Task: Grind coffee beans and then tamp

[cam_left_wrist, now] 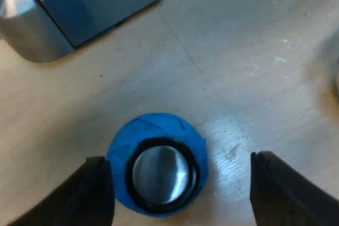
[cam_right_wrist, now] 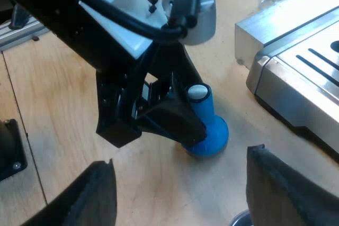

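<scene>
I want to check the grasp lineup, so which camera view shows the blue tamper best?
The left wrist view: it looks straight down on the blue tamper, unobstructed, between the open fingers of the left gripper. The right wrist view shows its side, standing upright on the table, partly covered by that gripper.

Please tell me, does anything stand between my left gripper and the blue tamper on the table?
Nothing visible stands between them. The left gripper is open over the blue tamper, which stands upright on the wooden table, one finger on each side. The espresso machine stands apart.
</scene>
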`<state>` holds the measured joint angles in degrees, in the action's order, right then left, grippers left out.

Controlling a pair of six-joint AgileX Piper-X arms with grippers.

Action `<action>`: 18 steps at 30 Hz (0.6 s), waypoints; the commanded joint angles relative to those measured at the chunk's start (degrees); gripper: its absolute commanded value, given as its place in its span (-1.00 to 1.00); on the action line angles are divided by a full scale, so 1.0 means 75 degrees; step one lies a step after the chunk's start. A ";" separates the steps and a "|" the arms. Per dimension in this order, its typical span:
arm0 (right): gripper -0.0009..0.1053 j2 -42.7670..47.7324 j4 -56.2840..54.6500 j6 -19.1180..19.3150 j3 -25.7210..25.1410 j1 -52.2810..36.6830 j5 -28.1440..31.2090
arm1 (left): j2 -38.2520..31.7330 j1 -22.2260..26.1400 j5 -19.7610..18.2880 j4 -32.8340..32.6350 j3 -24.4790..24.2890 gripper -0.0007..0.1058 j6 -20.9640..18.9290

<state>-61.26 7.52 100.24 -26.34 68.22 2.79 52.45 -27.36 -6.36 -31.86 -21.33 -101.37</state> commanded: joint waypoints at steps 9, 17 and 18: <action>0.06 0.0018 0.0034 0.0010 -0.0016 0.0018 -0.0015 | 0.0100 0.0005 0.0078 0.0307 -0.0067 0.10 -0.0043; 0.06 0.0018 0.0034 -0.0009 -0.0016 0.0018 -0.0015 | 0.0310 0.0005 0.0216 0.0411 -0.0067 0.10 -0.0043; 0.06 0.0018 0.0034 -0.0009 -0.0016 0.0018 -0.0015 | 0.0381 0.0005 0.0216 0.0411 -0.0067 0.10 -0.0043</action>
<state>-61.26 7.52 100.05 -26.34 68.22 2.79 55.18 -27.36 -5.52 -29.36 -21.47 -101.37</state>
